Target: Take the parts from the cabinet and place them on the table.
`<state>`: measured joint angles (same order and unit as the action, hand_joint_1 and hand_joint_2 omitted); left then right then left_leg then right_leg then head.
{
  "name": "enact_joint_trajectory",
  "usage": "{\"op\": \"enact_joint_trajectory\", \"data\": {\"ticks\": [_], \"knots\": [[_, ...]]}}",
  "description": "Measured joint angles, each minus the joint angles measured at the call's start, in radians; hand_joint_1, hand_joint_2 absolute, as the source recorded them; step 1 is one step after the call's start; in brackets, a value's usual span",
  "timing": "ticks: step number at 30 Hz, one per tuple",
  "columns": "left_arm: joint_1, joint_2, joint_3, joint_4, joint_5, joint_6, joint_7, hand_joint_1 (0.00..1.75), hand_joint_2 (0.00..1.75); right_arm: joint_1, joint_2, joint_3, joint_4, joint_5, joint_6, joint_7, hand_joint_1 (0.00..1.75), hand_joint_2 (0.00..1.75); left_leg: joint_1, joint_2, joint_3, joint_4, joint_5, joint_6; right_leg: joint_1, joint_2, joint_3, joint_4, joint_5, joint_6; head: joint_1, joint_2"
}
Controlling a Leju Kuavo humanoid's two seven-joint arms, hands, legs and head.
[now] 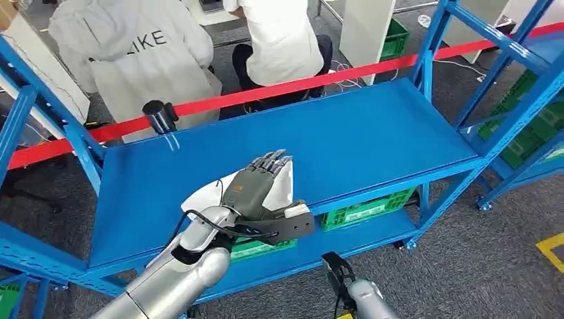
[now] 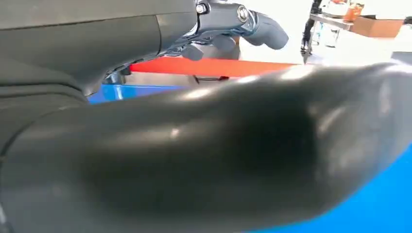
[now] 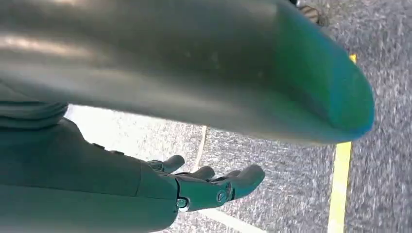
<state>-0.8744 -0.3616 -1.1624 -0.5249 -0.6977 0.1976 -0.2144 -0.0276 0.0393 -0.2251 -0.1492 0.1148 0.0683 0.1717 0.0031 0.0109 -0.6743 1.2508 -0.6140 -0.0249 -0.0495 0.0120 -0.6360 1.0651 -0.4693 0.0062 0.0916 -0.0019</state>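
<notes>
Head view: blue bench (image 1: pixel 372 133), a flat shelf-top on a blue frame, with a red bar (image 1: pixel 279 92) along its far edge. Left hand (image 1: pixel 256 189) lies flat over a white part (image 1: pixel 206 194) near the bench's front edge, fingers stretched forward and resting on it; whether it grips the part, cannot tell. Black cylindrical part (image 1: pixel 159 116) stands at the bench's far left corner, just beside the red bar. Green crates (image 1: pixel 362 209) sit on the lower shelf under the bench. Two people in white (image 1: pixel 133 53) sit beyond the red bar. Right hand (image 1: pixel 339 269) hangs low in front of the bench, its state hidden here

Left wrist view: grey thumb large and blurred in front; darker fingers (image 2: pixel 262 29) extended above the blue bench surface (image 2: pixel 379 204), red bar behind

Right wrist view: right hand fingers spread and slightly curved, holding nothing, above grey floor (image 3: pixel 388 121) with a yellow line (image 3: pixel 340 189)
</notes>
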Motion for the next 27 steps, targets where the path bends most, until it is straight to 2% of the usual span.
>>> {"op": "enact_joint_trajectory", "data": {"ticks": [1, 2, 3, 4, 5, 6, 7, 8, 9, 11, 12, 13, 14, 15, 16, 17, 18, 19, 21, 22, 23, 24, 26, 27], "knots": [[0.001, 0.000, -0.002, 0.002, 0.000, 0.000, 0.002, 0.00, 0.00, 0.001, 0.000, 0.000, 0.000, 0.000, 0.000, 0.000, 0.00, 0.00, 0.000, -0.001, -0.038, 0.073, -0.023, 0.003, 0.004, 0.007, 0.000, 0.000, -0.001, -0.002, -0.001, 0.000], [0.002, 0.000, -0.003, 0.003, 0.000, 0.000, 0.002, 0.00, 0.00, 0.002, 0.000, 0.000, 0.000, 0.002, 0.000, 0.000, 0.00, 0.00, -0.001, -0.002, -0.060, 0.108, -0.023, 0.009, 0.009, 0.015, 0.000, 0.000, -0.001, -0.004, 0.000, 0.000], [0.002, 0.000, -0.004, 0.003, 0.001, 0.000, 0.004, 0.00, 0.00, 0.003, 0.000, 0.000, 0.000, 0.002, 0.001, 0.000, 0.00, 0.00, -0.005, -0.004, -0.057, 0.092, 0.000, 0.018, 0.014, 0.024, 0.001, 0.000, -0.001, -0.004, 0.000, 0.000], [0.001, 0.000, -0.004, 0.003, 0.001, 0.000, 0.005, 0.00, 0.00, 0.003, 0.000, 0.000, 0.000, 0.003, 0.001, 0.000, 0.00, 0.00, -0.009, -0.009, -0.035, 0.035, 0.041, 0.031, 0.020, 0.034, 0.003, 0.000, -0.001, -0.005, -0.001, 0.000], [-0.001, 0.000, -0.005, 0.002, 0.001, 0.000, 0.006, 0.00, 0.00, 0.003, 0.000, 0.000, 0.000, 0.004, 0.002, 0.000, 0.00, 0.00, -0.016, -0.018, 0.005, -0.055, 0.091, 0.050, 0.027, 0.046, 0.006, -0.002, -0.001, -0.006, -0.001, 0.000], [-0.003, 0.000, -0.005, 0.002, 0.002, 0.000, 0.008, 0.00, 0.00, 0.003, 0.000, 0.000, 0.000, 0.005, 0.003, 0.000, 0.00, 0.00, -0.026, -0.046, 0.048, -0.149, 0.138, 0.078, 0.031, 0.055, 0.010, -0.006, 0.000, -0.008, -0.001, 0.000], [-0.003, 0.000, -0.006, 0.003, 0.007, 0.001, 0.008, 0.00, 0.00, 0.002, 0.012, -0.001, 0.000, 0.007, 0.007, 0.000, 0.00, 0.00, -0.034, -0.092, 0.069, -0.197, 0.139, 0.105, 0.025, 0.057, 0.009, -0.010, 0.003, -0.008, 0.009, 0.000], [-0.006, 0.001, -0.007, 0.004, 0.012, 0.002, 0.009, 0.00, 0.00, -0.002, 0.003, -0.003, -0.001, 0.011, 0.005, 0.000, 0.00, 0.00, -0.035, -0.086, 0.072, -0.209, 0.145, 0.109, 0.021, 0.071, 0.007, -0.013, 0.006, -0.003, 0.011, 0.000], [-0.006, 0.000, -0.008, 0.006, 0.014, 0.002, 0.009, 0.00, 0.00, -0.002, 0.005, -0.003, -0.001, 0.011, 0.009, 0.000, 0.00, 0.00, -0.040, -0.082, 0.074, -0.213, 0.145, 0.107, 0.014, 0.077, 0.004, -0.015, 0.008, 0.003, 0.003, 0.000], [-0.006, -0.002, -0.013, 0.004, 0.013, 0.003, 0.009, 0.00, 0.00, 0.005, 0.006, -0.003, -0.001, 0.012, 0.009, 0.000, 0.00, 0.00, -0.041, -0.068, 0.085, -0.228, 0.151, 0.109, 0.011, 0.095, 0.006, -0.028, 0.016, 0.017, 0.002, 0.000], [-0.006, -0.003, -0.014, 0.001, 0.013, 0.004, 0.009, 0.00, 0.00, 0.007, 0.003, -0.003, -0.001, 0.012, 0.009, 0.000, 0.00, 0.00, -0.024, -0.050, 0.105, -0.267, 0.168, 0.088, 0.012, 0.084, 0.008, -0.023, 0.013, 0.016, 0.003, 0.000], [-0.008, -0.003, -0.014, 0.001, 0.013, 0.004, 0.008, 0.00, 0.00, 0.007, 0.003, -0.003, -0.001, 0.012, 0.009, 0.000, 0.00, 0.00, -0.026, -0.044, 0.112, -0.279, 0.173, 0.087, 0.026, 0.043, -0.006, 0.002, -0.007, 0.016, 0.006, 0.000], [-0.011, -0.002, -0.014, 0.001, 0.013, 0.005, 0.008, 0.00, 0.00, 0.003, 0.003, -0.003, -0.001, 0.013, 0.009, 0.000, 0.00, 0.00, -0.026, -0.031, 0.113, -0.281, 0.175, 0.086, 0.026, 0.016, -0.034, 0.060, -0.043, 0.020, 0.011, 0.000], [-0.011, -0.001, -0.014, 0.002, 0.013, 0.005, 0.008, 0.00, 0.00, 0.000, 0.002, -0.003, -0.001, 0.013, 0.009, 0.000, 0.00, 0.00, -0.026, -0.020, 0.113, -0.280, 0.174, 0.086, 0.023, 0.004, -0.067, 0.128, -0.076, 0.026, 0.015, 0.000], [-0.008, -0.001, -0.015, 0.005, 0.013, 0.005, 0.008, 0.00, 0.00, -0.001, -0.001, -0.003, -0.001, 0.013, 0.008, 0.000, 0.00, 0.00, -0.027, -0.009, 0.111, -0.277, 0.171, 0.086, 0.021, -0.001, -0.099, 0.194, -0.103, 0.031, 0.014, 0.000], [-0.005, -0.001, -0.016, 0.007, 0.013, 0.005, 0.009, 0.00, 0.00, 0.000, -0.001, -0.003, -0.001, 0.012, 0.008, 0.000, 0.00, 0.00, -0.027, -0.001, 0.108, -0.272, 0.168, 0.084, 0.021, -0.002, -0.122, 0.241, -0.114, 0.037, 0.015, 0.000], [-0.003, -0.001, -0.017, 0.009, 0.013, 0.006, 0.011, 0.00, 0.00, 0.001, -0.001, -0.004, -0.001, 0.009, 0.006, 0.000, 0.00, 0.00, -0.026, 0.003, 0.106, -0.265, 0.165, 0.081, 0.019, -0.004, -0.117, 0.235, -0.098, 0.042, 0.015, 0.000], [-0.003, -0.001, -0.018, 0.010, 0.013, 0.007, 0.016, 0.00, 0.00, 0.002, -0.002, -0.006, -0.001, 0.002, 0.006, 0.000, 0.00, 0.00, -0.025, 0.009, 0.103, -0.257, 0.160, 0.078, 0.015, -0.008, -0.090, 0.184, -0.066, 0.046, 0.015, 0.000], [-0.007, -0.001, -0.018, 0.011, 0.005, 0.013, 0.039, 0.00, 0.00, 0.001, -0.005, -0.010, -0.001, -0.004, 0.006, 0.000, 0.00, 0.00, -0.020, 0.017, 0.094, -0.231, 0.146, 0.067, 0.006, -0.018, 0.014, 0.004, 0.009, 0.056, 0.015, 0.000], [-0.010, -0.001, -0.019, 0.012, -0.003, 0.019, 0.055, 0.00, 0.00, -0.001, -0.005, -0.010, -0.001, -0.003, 0.007, 0.000, 0.00, 0.00, -0.021, 0.019, 0.088, -0.222, 0.142, 0.061, 0.011, -0.020, 0.015, 0.004, -0.016, 0.045, 0.013, 0.000], [-0.016, -0.001, -0.021, 0.016, -0.011, 0.023, 0.072, 0.00, 0.00, -0.003, -0.003, -0.010, -0.002, 0.000, 0.010, -0.001, 0.00, 0.00, -0.028, 0.018, 0.080, -0.204, 0.132, 0.054, 0.015, -0.016, 0.015, -0.015, -0.006, 0.034, 0.017, 0.000], [-0.023, -0.001, -0.023, 0.019, -0.017, 0.031, 0.089, 0.00, 0.00, -0.003, -0.003, -0.010, -0.001, 0.002, 0.013, 0.000, 0.00, 0.00, -0.027, 0.018, 0.079, -0.207, 0.133, 0.051, 0.015, -0.015, 0.012, -0.008, -0.007, 0.022, 0.014, 0.000], [-0.038, -0.001, -0.026, 0.032, -0.026, 0.040, 0.131, 0.00, 0.00, -0.003, -0.003, -0.010, -0.001, 0.005, 0.016, 0.000, 0.00, 0.00, -0.027, 0.019, 0.080, -0.211, 0.137, 0.042, 0.018, -0.013, 0.010, -0.005, -0.005, 0.010, 0.012, 0.000], [-0.047, 0.000, -0.028, 0.041, -0.035, 0.043, 0.154, 0.00, 0.00, -0.003, -0.003, -0.010, -0.001, 0.008, 0.019, 0.000, 0.00, 0.00, -0.026, 0.019, 0.076, -0.207, 0.134, 0.038, 0.012, -0.013, 0.011, -0.010, 0.001, 0.001, 0.012, 0.000]]}}
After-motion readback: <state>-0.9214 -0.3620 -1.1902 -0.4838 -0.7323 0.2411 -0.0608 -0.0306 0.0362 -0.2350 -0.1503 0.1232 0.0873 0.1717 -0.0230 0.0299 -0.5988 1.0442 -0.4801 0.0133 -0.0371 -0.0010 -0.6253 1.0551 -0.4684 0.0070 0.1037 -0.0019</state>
